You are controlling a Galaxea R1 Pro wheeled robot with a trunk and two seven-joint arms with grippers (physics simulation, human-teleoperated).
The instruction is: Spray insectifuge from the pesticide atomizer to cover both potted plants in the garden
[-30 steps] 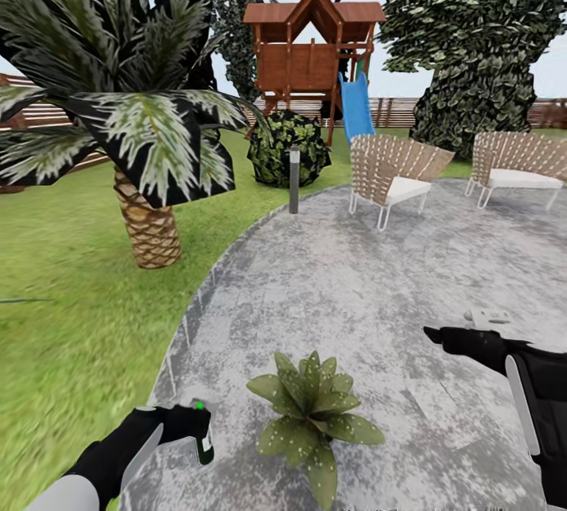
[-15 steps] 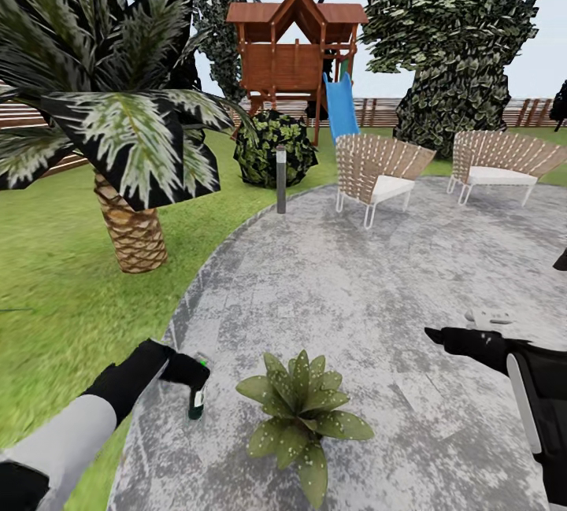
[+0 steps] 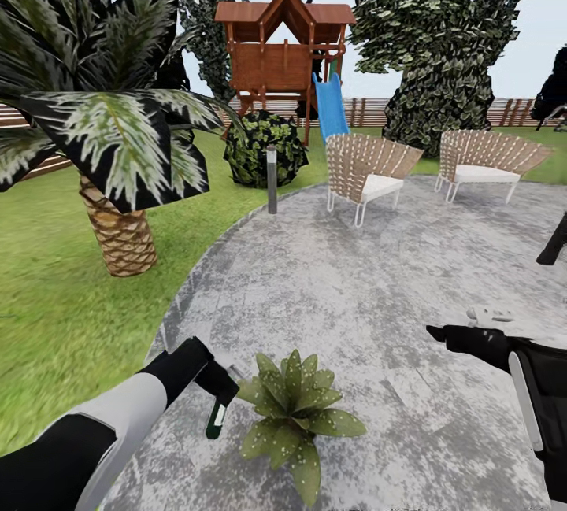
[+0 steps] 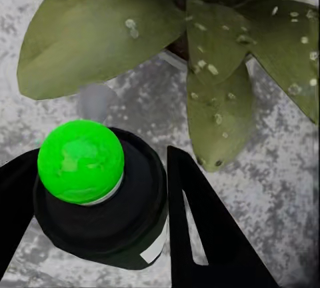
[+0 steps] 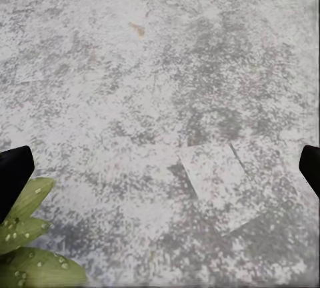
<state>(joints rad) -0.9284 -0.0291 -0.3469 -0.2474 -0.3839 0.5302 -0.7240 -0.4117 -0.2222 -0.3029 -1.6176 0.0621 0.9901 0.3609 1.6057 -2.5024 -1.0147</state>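
On the far left of the head view, scaly-trunked palm (image 3: 118,239) rooted in the lawn (image 3: 55,290), fronds spreading overhead. Lower down, left gripper (image 3: 214,393) clamped on the pesticide atomizer (image 3: 216,418), bottle held upright, hanging just beside the potted plant (image 3: 294,410) at the patio's near edge. From the left wrist view, black fingers (image 4: 200,228) pressed against either side of the dark bottle (image 4: 107,215), bright green tip (image 4: 81,161) upward beside the broad leaves (image 4: 213,101), white specks dotted across them. Mid-frame, grey post (image 3: 272,179) at the rim of the mottled stone patio (image 3: 370,290), round bush behind it, wooden play tower (image 3: 282,58) with a blue slide (image 3: 331,107) further back. Rightward, two woven chairs (image 3: 366,175) on the stone, a large tree and slatted fence (image 3: 370,111) beyond. At the far right, right gripper (image 3: 441,334) held out over bare paving; in the right wrist view, fingertips (image 5: 13,171) spread wide apart, nothing between them, speckled leaf tips (image 5: 27,248) in one corner.
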